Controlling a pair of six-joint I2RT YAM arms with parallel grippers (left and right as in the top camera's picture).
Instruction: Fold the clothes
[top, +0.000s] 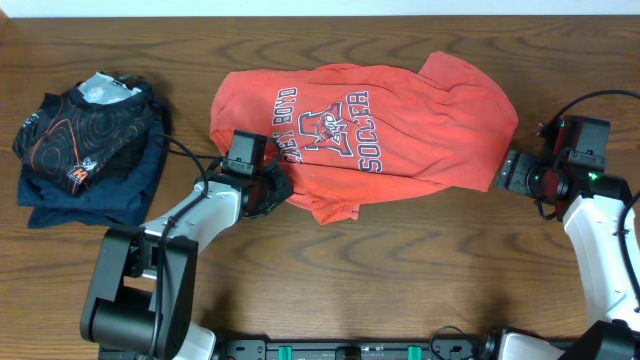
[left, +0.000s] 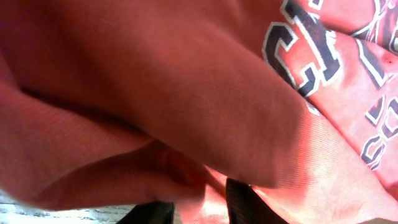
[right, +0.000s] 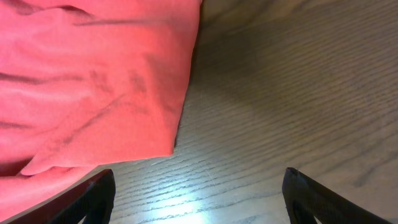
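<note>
The coral-red T-shirt (top: 380, 120) lies crumpled in the middle of the table, with its navy-and-white lettering facing up. My left gripper (top: 272, 190) is at the shirt's lower left edge. In the left wrist view the shirt (left: 186, 93) fills the frame, and a fold of it sits between the nearly closed fingers (left: 200, 208). My right gripper (top: 503, 172) is at the shirt's right edge, open and empty. In the right wrist view only bare wood lies between its fingers (right: 196, 193), with the shirt's hem (right: 93, 81) just ahead to the left.
A black garment with an orange contour pattern (top: 85, 130) lies on a folded navy garment (top: 110, 195) at the table's left. A black rail runs along the front. A cable trails by the right arm.
</note>
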